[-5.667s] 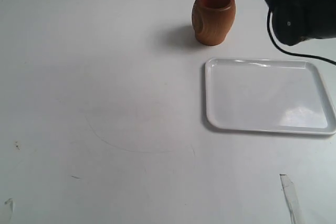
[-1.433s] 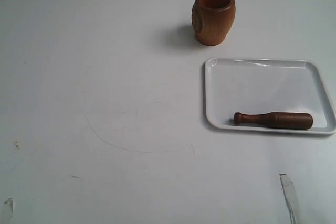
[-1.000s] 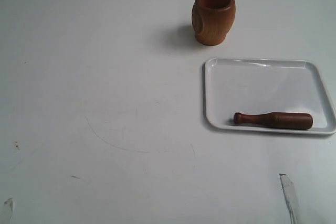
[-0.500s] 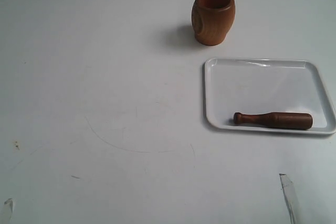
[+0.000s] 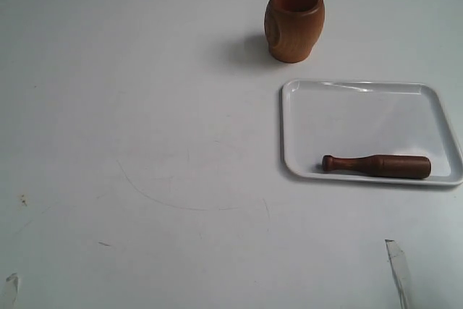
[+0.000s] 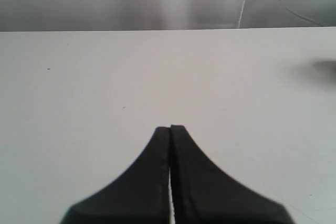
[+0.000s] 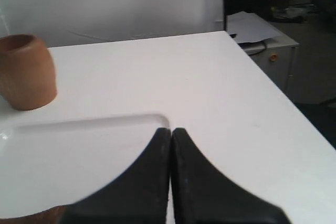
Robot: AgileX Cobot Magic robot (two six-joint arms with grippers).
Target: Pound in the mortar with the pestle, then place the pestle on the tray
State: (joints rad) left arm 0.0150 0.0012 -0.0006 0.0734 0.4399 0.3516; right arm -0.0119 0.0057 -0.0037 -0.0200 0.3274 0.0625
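Note:
The reddish-brown wooden mortar (image 5: 294, 23) stands upright at the back of the white table, with nothing in it that I can see. The dark wooden pestle (image 5: 377, 166) lies flat along the near edge of the glossy white tray (image 5: 362, 106), knob end toward the left. Neither arm shows in the exterior view. My left gripper (image 6: 170, 128) is shut and empty over bare table. Also shut and empty, my right gripper (image 7: 171, 130) hovers by a corner of the tray (image 7: 63, 150), with the mortar (image 7: 27, 71) beyond it. A sliver of the pestle (image 7: 44, 214) shows at the frame's edge.
A strip of clear tape (image 5: 398, 269) lies at the table's front right, another scrap (image 5: 9, 287) at the front left. The table's edge (image 7: 283, 98) drops off beside the right gripper, with a cabinet and papers (image 7: 262, 30) beyond.
Since 5.7 s ago the right arm has left the exterior view and the pestle now lies on the tray. Over the last 1.4 s nothing has visibly moved.

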